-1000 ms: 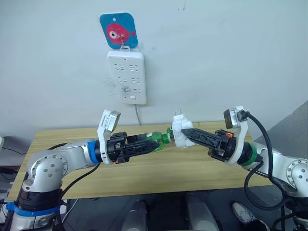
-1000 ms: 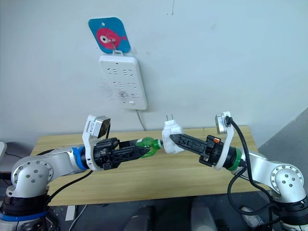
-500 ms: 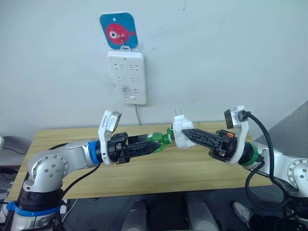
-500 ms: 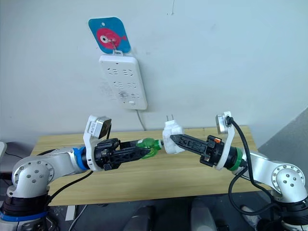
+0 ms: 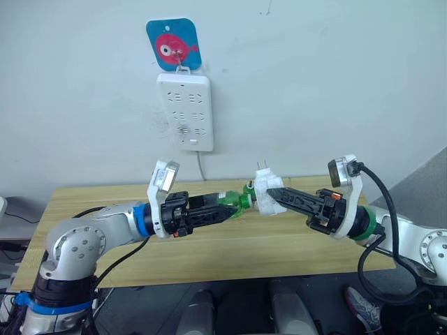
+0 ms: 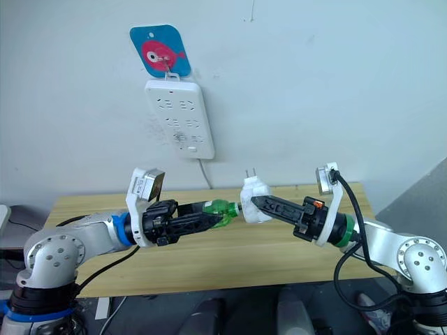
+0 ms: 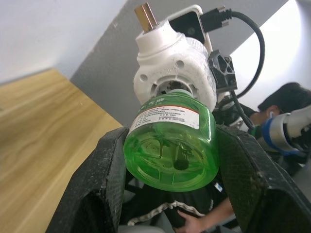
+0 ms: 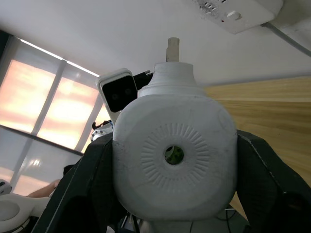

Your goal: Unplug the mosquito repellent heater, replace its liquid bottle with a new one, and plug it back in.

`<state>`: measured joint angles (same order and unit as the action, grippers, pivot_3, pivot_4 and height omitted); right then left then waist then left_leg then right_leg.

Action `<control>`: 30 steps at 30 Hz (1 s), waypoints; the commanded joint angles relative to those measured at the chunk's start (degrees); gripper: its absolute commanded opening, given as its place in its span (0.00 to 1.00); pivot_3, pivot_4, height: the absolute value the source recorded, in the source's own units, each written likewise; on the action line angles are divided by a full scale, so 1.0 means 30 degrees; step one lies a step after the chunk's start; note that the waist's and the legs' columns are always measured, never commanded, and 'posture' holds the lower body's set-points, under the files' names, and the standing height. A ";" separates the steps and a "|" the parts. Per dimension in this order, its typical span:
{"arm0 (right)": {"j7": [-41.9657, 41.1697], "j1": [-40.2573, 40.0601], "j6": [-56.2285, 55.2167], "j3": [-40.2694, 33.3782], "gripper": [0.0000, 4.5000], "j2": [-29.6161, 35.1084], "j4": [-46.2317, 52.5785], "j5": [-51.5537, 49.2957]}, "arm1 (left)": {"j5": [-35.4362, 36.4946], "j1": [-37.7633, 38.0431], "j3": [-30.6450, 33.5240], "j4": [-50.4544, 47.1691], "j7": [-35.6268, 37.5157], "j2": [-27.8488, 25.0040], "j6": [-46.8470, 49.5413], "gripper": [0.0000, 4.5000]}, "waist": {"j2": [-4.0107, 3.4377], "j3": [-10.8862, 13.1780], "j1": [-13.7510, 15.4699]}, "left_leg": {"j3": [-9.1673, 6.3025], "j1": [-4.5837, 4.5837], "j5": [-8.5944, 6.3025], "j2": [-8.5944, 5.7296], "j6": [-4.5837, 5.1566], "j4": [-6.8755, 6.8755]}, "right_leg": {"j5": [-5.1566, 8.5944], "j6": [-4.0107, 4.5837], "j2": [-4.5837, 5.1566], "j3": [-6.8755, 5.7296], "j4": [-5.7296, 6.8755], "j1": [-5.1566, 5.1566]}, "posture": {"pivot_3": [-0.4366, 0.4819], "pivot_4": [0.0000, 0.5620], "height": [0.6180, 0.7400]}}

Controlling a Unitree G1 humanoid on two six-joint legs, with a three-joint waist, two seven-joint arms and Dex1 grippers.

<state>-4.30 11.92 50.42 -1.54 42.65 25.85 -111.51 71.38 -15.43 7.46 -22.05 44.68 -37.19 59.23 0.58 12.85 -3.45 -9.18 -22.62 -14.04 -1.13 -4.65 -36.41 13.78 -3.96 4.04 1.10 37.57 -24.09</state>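
Both arms are raised above the table (image 5: 209,244) and meet in the air over its middle. The left gripper (image 5: 227,207) has its two black fingers (image 7: 104,184) pressed on the sides of a green bottle (image 7: 171,145), which lies almost horizontal with its neck toward the right arm. The right gripper (image 5: 274,195) has its fingers clamped on the white heater (image 5: 265,193), one finger on each side of the rounded body. The heater is held in the air, not plugged in; its two metal prongs (image 5: 263,165) point up toward the wall.

The neck of the bottle sits at the opening on the underside of the heater (in the left wrist view the neck is still just outside the round collar). In the right wrist view the round hole (image 8: 174,155) in the heater's face shows a bit of green inside.

On the wall behind, a white power strip (image 5: 185,112) hangs from a hook under a blue sticker (image 5: 172,44) with a pink fish, and its cable (image 5: 201,166) runs down behind the table. In the left wrist view a person (image 7: 286,99) is partly visible behind the right arm.
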 commanded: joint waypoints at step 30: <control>-0.0140 0.0308 0.0110 -0.0268 0.66 -0.0092 0.0048 -0.0493 | 0.0513 -0.0017 0.0173 -0.0841 0.0333 -0.0062 -0.0781 0.54 | 0.0004 -0.0003 0.0050 | -0.0001 0.0001 0.0000 0.0000 0.0000 -0.0002 | -0.0001 -0.0001 0.0000 0.0001 0.0003 0.0004 | 0.41 0.35 1.00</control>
<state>-3.90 12.46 50.54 -1.17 42.24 24.67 -111.69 71.80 -14.35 7.28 -22.72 45.54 -38.26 58.27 0.59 12.84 -3.30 -9.18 -22.62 -14.04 -1.14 -4.65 -36.42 13.78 -3.97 4.04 1.11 37.58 -24.08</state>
